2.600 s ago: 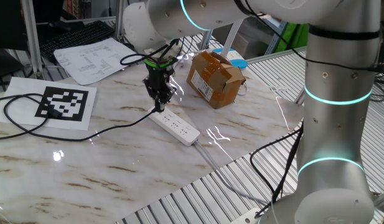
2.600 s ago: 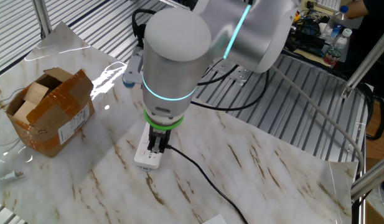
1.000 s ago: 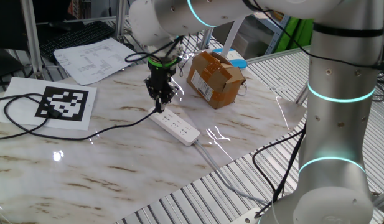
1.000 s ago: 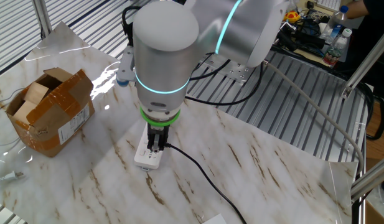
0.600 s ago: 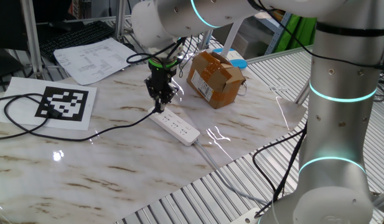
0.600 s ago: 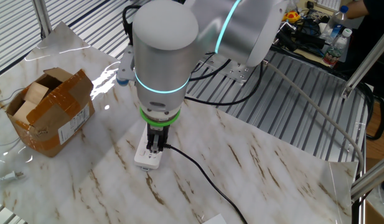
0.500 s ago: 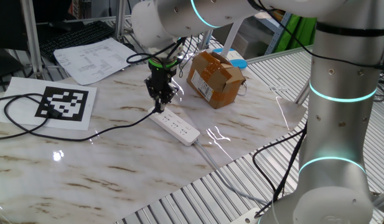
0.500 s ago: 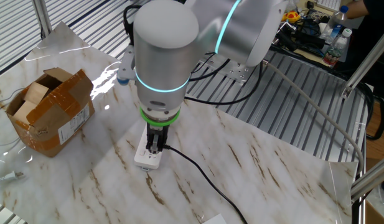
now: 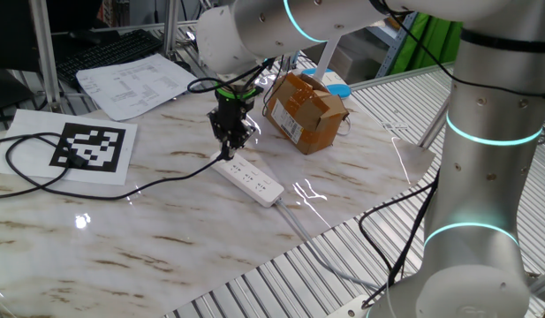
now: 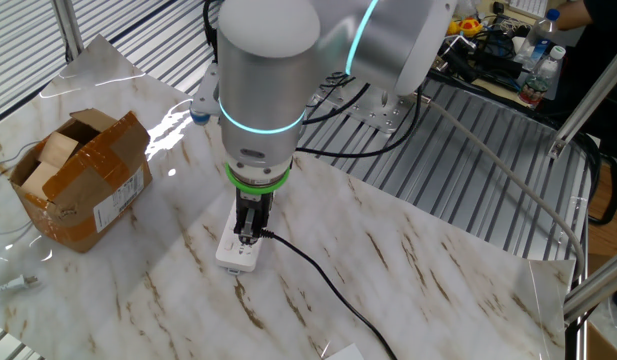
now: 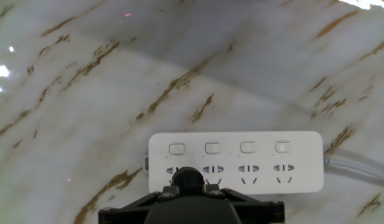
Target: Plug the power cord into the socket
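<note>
One power cord (image 9: 157, 184), black, its round plug clenched in my gripper (image 9: 228, 148) over the end outlet of the socket (image 11: 235, 163); whether seated, cannot tell. One cardboard box (image 9: 304, 109) near on the marble table (image 9: 166, 238).

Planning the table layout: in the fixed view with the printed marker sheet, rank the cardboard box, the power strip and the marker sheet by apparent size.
1. Marker sheet, the widest patch, though it lies nearer that camera.
2. Cardboard box.
3. Power strip, long but narrow, its end partly under the hand.
The sheet and box ranking is unsure given their different depth.
</note>
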Robot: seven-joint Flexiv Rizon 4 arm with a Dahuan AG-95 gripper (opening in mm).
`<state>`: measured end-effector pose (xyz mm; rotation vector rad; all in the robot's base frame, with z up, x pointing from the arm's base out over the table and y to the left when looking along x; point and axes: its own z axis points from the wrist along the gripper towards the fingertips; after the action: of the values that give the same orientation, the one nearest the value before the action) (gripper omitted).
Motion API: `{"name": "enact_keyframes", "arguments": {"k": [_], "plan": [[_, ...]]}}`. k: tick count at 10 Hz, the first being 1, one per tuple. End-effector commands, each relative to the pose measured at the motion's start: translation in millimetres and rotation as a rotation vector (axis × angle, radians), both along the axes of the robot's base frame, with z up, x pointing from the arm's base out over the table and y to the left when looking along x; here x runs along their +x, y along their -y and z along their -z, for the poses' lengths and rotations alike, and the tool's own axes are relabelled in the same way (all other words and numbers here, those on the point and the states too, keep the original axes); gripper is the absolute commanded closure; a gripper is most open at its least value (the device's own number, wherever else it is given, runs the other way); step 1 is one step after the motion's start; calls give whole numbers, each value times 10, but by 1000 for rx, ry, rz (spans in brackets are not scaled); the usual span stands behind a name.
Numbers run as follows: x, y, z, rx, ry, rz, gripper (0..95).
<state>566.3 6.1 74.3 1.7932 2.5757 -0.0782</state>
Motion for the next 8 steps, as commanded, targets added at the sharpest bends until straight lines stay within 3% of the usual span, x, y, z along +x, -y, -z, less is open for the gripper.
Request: {"name": "enact_keyframes", "arguments": {"k": [1, 8], "plan": [[-11, 4, 6, 4, 2, 5, 950], [-2, 17, 27, 14, 21, 5, 950]]}}
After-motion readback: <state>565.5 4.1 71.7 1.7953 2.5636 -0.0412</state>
